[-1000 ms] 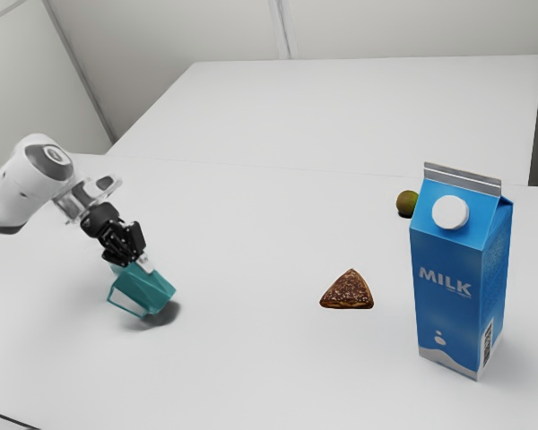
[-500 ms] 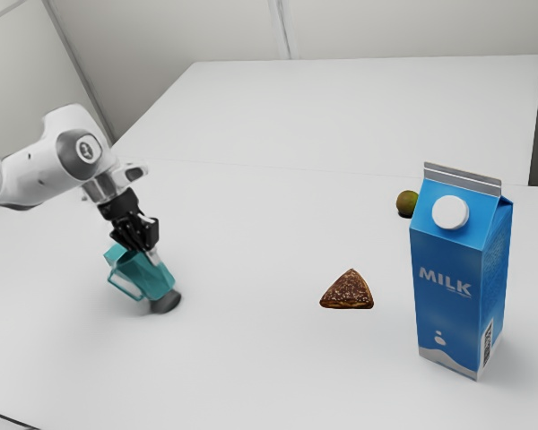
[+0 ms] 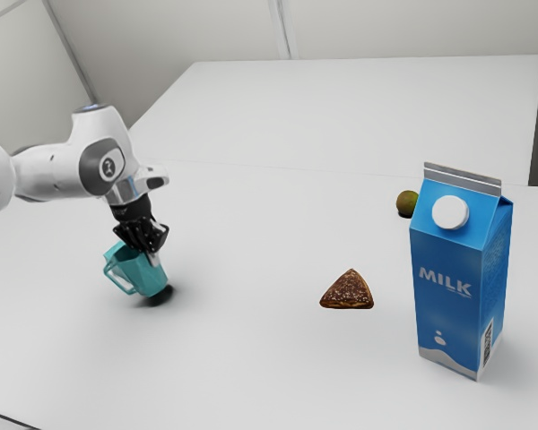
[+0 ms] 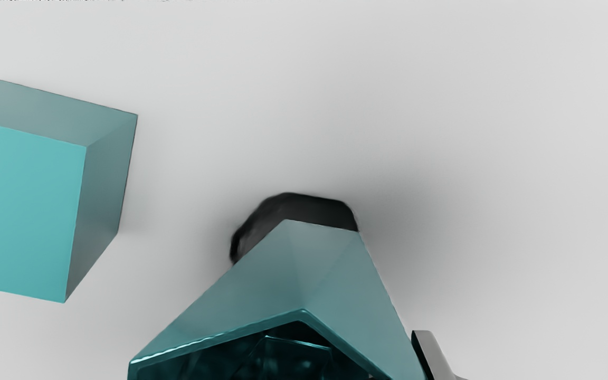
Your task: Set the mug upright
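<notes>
Arm (image 3: 58,170): I reach in from the exterior view's left, well apart from the milk carton, with my wrist bent down so that I can turn what I carry.
Teal block (image 4: 24,206): on the table (image 3: 251,358), a little farther from the carton than the mug is; my swing should mind it.
Mug (image 3: 146,276): well apart from the carton, toward the exterior view's left, tilted, its mouth leaning away from the carton and its base low toward it. I cannot tell whether the base edge touches the table. I judge it mostly righted, needing a bit more turn before being set down flat.
Gripper (image 3: 150,253): closed on the mug's wall near the rim, I judge, since the mug could not lean like this unheld. One finger (image 4: 433,353) lies along the outer wall; the other is too hidden to place. A hold this high lets the base lead down, though it might slip or pivot if pressed.
Pastry wedge (image 3: 347,292): near the carton, on its mug side, out of my way.
Round fruit (image 3: 407,203): just behind the carton, no hindrance.
Milk carton (image 3: 453,278): upright, my landmark, safely off my path.
</notes>
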Available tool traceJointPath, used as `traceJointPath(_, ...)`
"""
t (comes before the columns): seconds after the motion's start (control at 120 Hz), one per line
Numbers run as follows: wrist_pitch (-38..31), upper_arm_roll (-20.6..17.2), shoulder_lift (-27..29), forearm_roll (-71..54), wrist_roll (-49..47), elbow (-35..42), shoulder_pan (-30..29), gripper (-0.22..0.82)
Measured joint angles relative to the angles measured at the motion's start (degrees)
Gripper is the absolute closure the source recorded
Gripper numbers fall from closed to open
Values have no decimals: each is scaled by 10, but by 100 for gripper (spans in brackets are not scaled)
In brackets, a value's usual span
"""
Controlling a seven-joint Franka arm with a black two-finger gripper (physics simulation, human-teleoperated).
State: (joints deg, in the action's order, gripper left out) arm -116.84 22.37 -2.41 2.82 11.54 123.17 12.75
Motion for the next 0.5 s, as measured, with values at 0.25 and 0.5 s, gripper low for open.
traceJointPath(0.25,-53,0,4,-8,-24,11,2,78)
traceJointPath(0.5,-81,0,6,-16,-40,25,23,78)
